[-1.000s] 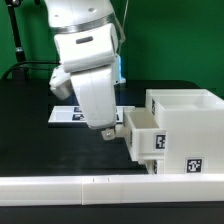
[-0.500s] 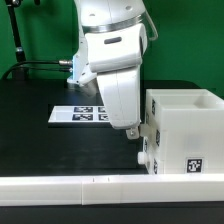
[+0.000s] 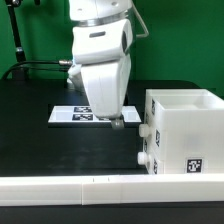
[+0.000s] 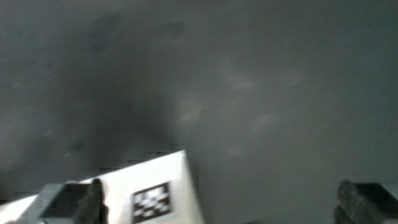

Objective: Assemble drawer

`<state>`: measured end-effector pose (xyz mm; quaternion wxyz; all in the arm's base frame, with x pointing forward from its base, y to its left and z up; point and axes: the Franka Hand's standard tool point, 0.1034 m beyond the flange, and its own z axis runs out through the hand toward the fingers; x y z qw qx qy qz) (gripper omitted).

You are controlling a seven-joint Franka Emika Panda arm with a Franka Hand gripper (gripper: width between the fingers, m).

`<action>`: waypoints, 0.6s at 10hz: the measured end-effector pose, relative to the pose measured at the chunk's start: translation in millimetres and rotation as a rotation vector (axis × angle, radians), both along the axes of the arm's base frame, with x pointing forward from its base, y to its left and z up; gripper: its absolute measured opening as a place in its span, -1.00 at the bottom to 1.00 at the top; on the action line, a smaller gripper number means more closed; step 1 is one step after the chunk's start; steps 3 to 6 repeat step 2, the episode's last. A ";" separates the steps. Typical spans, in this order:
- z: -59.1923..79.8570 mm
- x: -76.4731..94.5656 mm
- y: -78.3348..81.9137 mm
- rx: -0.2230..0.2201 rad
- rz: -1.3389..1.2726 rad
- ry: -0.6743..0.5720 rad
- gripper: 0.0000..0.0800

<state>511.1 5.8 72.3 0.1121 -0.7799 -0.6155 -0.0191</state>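
Drawer just beside end effector, on exterior view's right

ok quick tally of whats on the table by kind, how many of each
drawer housing: 1
drawer trays pushed into the housing, each with a knob: 2 (upper knob, lower knob)
marker board: 1
low white rail along the front: 1
gripper above the table: 1
total: 6
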 end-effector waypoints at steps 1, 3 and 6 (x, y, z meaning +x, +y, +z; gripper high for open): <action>0.3 -12.1 -1.4 -0.011 -0.006 -0.003 0.62; -0.9 -9.8 -1.1 -0.008 -0.005 0.001 0.62; -0.9 -9.8 -1.1 -0.008 -0.005 0.001 0.62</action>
